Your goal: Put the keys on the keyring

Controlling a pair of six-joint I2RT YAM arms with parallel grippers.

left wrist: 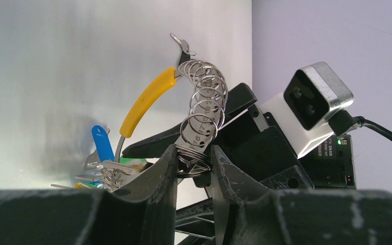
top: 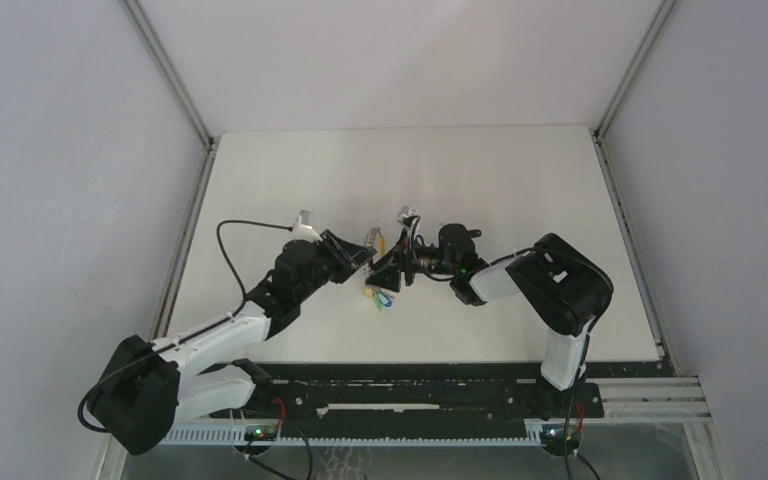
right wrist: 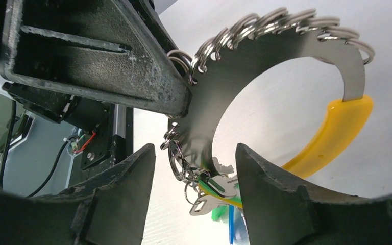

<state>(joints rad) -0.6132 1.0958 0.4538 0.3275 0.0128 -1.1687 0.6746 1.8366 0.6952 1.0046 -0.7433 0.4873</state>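
Left gripper fingers fill the bottom of the left wrist view, clenched on the keyring at its lower end. The steel band stands up from the pinch. Small coils are strung along its outer edge, and a yellow sleeve arches off the top.

Right gripper: released, fingers apart, straddling the band's lower end without touching it, as far as I can tell.

Keys hang in a bunch just below the pinch, between my right fingers. A blue tag and a green one show. Whether every key is already threaded I cannot tell.

The whole cluster sits over the middle of the bench, slightly nearer the near edge than the far one.

Step in hand, my judgement: the right side takes one key while the left holds the ring steady. To do it well:
- Left pinch firm, no twist.
- Close the right fingers on a single key head, not on the bunch or the band.
- Approach slowly; the gap is tight.

In the way:
- My left finger crowds the band right above the right fingers.
- The coils could snag a fingertip.
- The right wrist camera sits close behind the ring.
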